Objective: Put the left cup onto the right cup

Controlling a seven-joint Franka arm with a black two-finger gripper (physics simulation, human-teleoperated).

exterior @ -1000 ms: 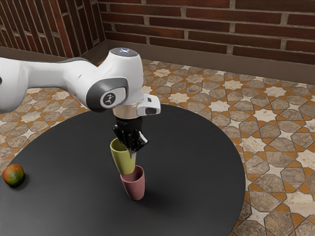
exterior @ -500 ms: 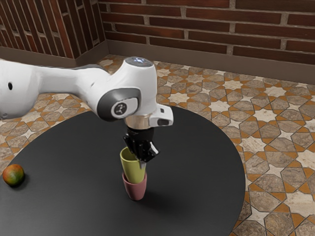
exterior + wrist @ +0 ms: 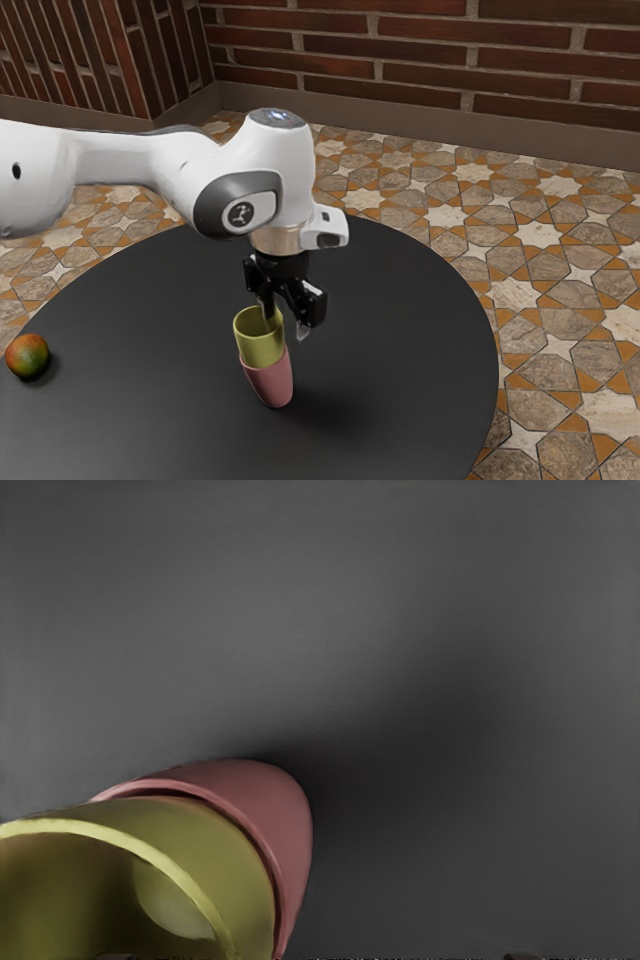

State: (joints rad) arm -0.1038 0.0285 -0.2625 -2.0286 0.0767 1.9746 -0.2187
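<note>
The olive-yellow cup (image 3: 258, 342) sits nested in the pink cup (image 3: 271, 383) on the round black table (image 3: 400, 320); the stack leans a little toward the exterior view's left. My gripper (image 3: 289, 316) hangs just above the yellow cup's rim on its right side, open, with its fingers spread either side of the rim wall. In the wrist view the yellow cup (image 3: 110, 880) lies right under my hand, with the pink cup (image 3: 278, 820) wrapping around it.
A round red-green fruit (image 3: 27, 355) lies near the table's edge at the exterior view's far left. Patterned floor tiles and brick walls surround the table.
The yellow cup has sunk deeper into the pink cup. My fingers, which were pinching its rim, have spread apart, and my hand has risen slightly.
</note>
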